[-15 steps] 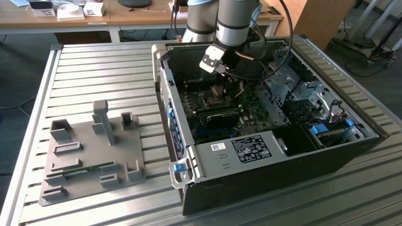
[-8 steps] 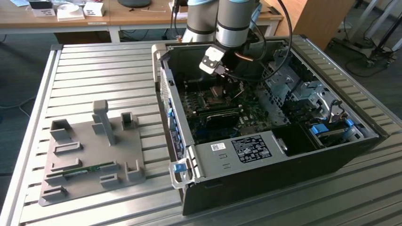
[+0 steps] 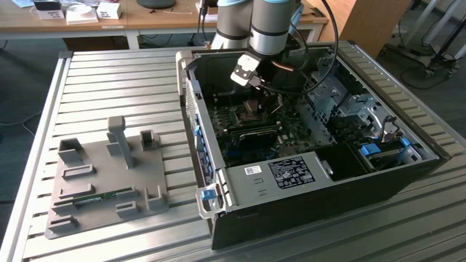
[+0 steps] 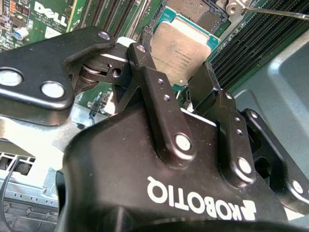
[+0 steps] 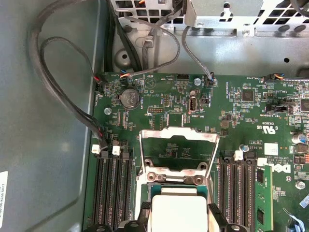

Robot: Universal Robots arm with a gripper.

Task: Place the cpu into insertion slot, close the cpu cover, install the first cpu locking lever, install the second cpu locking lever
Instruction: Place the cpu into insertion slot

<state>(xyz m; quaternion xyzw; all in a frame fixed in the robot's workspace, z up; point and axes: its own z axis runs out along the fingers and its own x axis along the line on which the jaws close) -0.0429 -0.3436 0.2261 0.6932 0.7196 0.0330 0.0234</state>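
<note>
In the exterior view, the arm (image 3: 269, 27) dips into the open computer case (image 3: 313, 180), with the gripper (image 3: 251, 107) low over the motherboard (image 3: 255, 139). In the second wrist view, its fingers (image 4: 145, 63) pinch the cpu (image 4: 183, 46) by two opposite edges (light, stiff, likely delicate underneath, so the edges are the safe hold), just beside the bare insertion slot (image 4: 193, 12). In the first wrist view, the cpu cover (image 5: 177, 134) stands raised beyond the held chip.

An open black computer case (image 3: 313, 204) sits on a slatted metal table (image 3: 109, 87); a grey fixture plate (image 3: 102, 166) lies at the exterior view's left, a wooden desk (image 3: 145, 22) beyond.
</note>
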